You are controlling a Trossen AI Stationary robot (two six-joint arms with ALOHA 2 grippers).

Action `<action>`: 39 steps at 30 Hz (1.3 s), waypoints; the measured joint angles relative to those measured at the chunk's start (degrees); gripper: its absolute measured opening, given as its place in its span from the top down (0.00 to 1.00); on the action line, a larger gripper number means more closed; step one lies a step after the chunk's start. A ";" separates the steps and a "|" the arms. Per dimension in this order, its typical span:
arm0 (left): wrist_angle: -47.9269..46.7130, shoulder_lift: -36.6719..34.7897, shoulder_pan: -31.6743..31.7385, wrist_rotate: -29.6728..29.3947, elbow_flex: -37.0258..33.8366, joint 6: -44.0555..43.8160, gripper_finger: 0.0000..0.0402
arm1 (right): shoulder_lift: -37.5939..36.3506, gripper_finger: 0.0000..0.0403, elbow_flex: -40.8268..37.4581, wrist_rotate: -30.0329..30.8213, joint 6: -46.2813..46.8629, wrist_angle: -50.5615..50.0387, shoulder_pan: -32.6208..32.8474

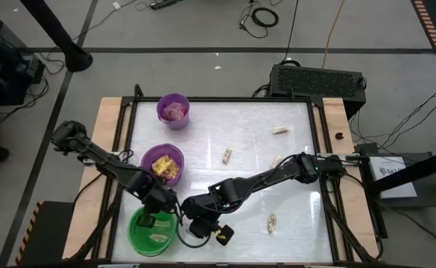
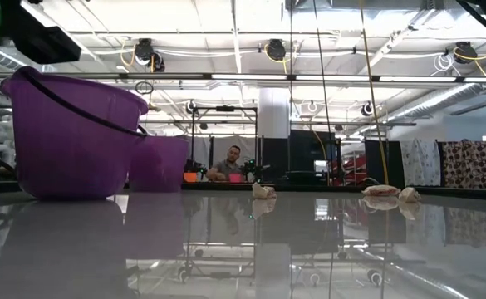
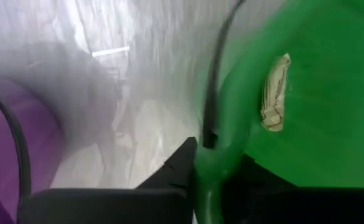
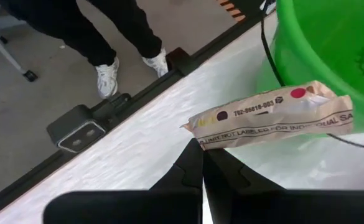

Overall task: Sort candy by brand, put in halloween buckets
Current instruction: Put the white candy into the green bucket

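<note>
Candy (image 4: 272, 118), a light crinkly tan packet, hung pinched by one end in the right pincer (image 4: 202, 163), beside the green bucket (image 4: 331, 37).

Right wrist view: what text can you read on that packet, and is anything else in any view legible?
"702-80818-003": on the pale candy packet held in the right gripper.
"...UNIT NOT LABELED FOR INDIVIDUAL SA...": same packet, lower line, start and end cut off.
White label on equipment right of the table: too small to read.

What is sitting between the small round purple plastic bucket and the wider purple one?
Nothing. In the high view, the strip of white table between the small round purple plastic bucket and the wider purple bucket is bare.
</note>
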 joint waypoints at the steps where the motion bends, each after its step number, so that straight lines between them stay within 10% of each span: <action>1: -0.04 0.11 0.02 -0.02 0.12 0.15 0.85 | -0.07 1.00 0.00 0.29 0.00 -0.36 0.03; 21: -2.74 -9.76 0.23 2.56 0.40 0.12 0.54 | -1.10 1.00 0.00 1.00 -1.58 2.09 -0.82; 39: -7.62 -39.33 0.25 -29.16 0.40 0.31 0.54 | 4.31 1.00 0.00 -0.66 -1.59 33.23 -3.88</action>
